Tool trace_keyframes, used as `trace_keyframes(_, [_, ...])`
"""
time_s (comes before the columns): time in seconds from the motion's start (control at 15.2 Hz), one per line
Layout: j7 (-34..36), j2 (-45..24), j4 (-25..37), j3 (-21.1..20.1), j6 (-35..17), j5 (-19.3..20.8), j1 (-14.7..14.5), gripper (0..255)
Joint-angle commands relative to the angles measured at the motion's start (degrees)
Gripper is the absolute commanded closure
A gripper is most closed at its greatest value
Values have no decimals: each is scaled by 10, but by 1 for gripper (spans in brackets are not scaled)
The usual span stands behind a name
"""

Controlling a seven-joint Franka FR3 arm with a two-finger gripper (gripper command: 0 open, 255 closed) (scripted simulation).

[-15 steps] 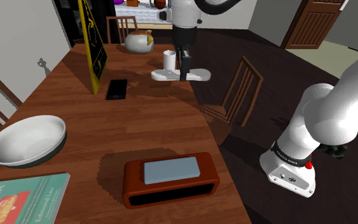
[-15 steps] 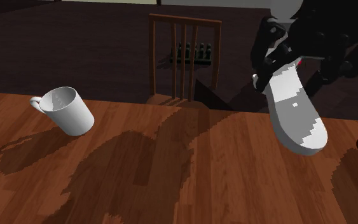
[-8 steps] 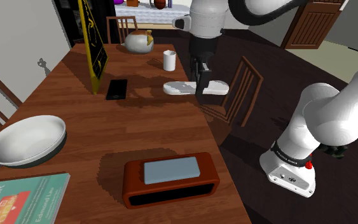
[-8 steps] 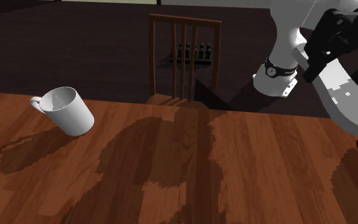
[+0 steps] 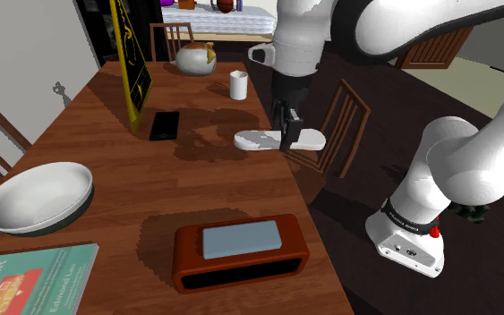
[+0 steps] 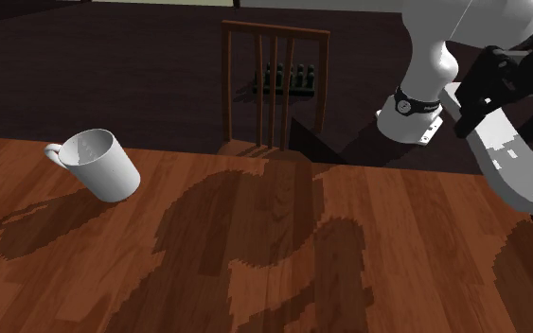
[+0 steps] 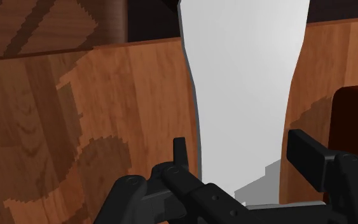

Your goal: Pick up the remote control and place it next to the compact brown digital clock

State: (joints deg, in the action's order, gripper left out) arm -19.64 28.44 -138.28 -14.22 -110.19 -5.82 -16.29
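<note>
My black gripper (image 5: 287, 130) is shut on a long white remote control (image 5: 260, 140), which it carries level above the wooden table (image 5: 151, 188), near the edge by the chair. In the wrist view the remote control (image 7: 244, 95) runs away from the gripper (image 7: 241, 159), clasped between both fingers (image 7: 303, 151). In the second exterior view the remote control (image 6: 515, 175) hangs at the right edge under the gripper (image 6: 489, 95). The brown digital clock (image 5: 239, 251), with a pale grey top panel, lies at the table's near end, well apart from the remote; its corner (image 7: 355, 121) shows beside the remote.
A white mug (image 5: 238, 84) and a teapot (image 5: 194, 59) stand at the far end. A black phone (image 5: 164, 124) lies by an upright yellow-and-black board (image 5: 130, 63). A white bowl (image 5: 35, 198) and a book (image 5: 30, 277) sit near the shoulder view's left. A wooden chair (image 5: 335, 125) flanks the table.
The gripper has carried the remote from near the mug toward the near end of the table, closer to the clock. In the second exterior view it slid off to the right.
</note>
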Motion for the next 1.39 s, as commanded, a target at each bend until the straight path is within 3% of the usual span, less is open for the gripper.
trace_keyframes(0.0, [1, -3, -13, -2, -16, -1, -1, 255])
trace_keyframes(1.32, [10, -73, -118, -22, -190, -1, 1, 255])
